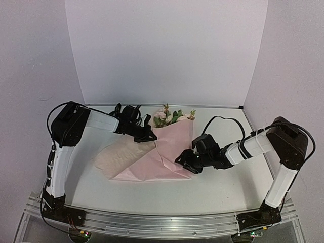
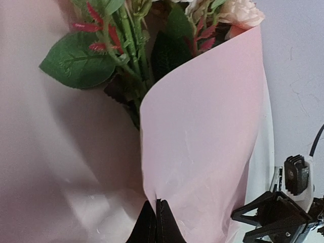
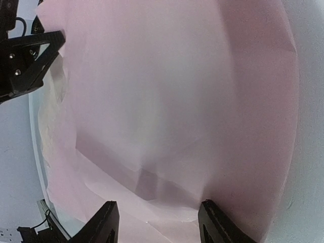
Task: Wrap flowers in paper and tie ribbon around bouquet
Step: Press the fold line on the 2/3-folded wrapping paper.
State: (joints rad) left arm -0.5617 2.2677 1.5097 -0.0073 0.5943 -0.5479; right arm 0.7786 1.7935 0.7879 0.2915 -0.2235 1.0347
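Observation:
The flowers (image 1: 169, 116) lie at the back of the table, pale blossoms and green leaves (image 2: 81, 63) poking out of the pink paper (image 1: 167, 147). One flap of the paper (image 2: 202, 142) is curled over the stems into a half cone. My left gripper (image 1: 150, 135) is shut on that flap's edge (image 2: 158, 202). At the paper's lower right side my right gripper (image 1: 183, 159) stands open, its fingers spread over the sheet (image 3: 177, 101) near a fold. The ribbon is out of view.
A beige underside of the sheet (image 1: 119, 157) spreads to the left on the white table (image 1: 223, 187). White walls close the back and sides. The left gripper's black fingers (image 3: 30, 61) show at the right wrist view's top left.

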